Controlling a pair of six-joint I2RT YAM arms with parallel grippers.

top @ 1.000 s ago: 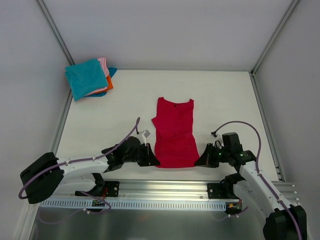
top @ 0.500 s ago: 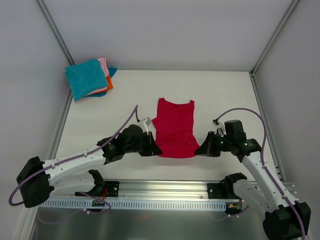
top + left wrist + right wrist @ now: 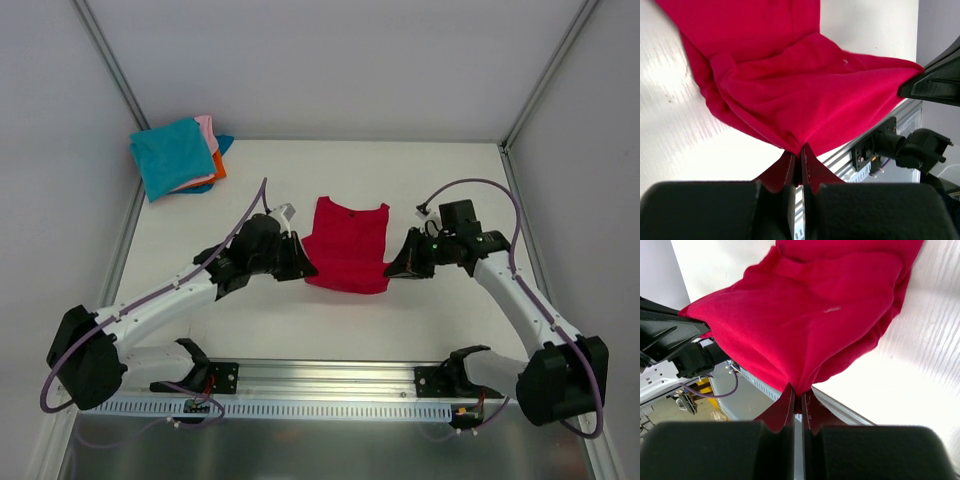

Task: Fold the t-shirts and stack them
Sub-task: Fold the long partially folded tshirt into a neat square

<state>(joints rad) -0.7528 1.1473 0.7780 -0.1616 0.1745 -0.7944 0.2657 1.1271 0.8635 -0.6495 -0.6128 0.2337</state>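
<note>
The red t-shirt [image 3: 348, 250] lies mid-table, its hem raised. The left gripper [image 3: 305, 268] and the right gripper [image 3: 392, 268] each pinch a bottom corner, jaws clamped on cloth. It looks light and floppy, sagging between them; corners seem the sensible hold. Folded t-shirts [image 3: 178, 155] sit at the far-left corner.

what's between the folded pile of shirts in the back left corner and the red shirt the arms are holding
Nothing but bare white table. The top view shows an open stretch between the folded pile and the red shirt, which both grippers pinch by its near corners.
</note>
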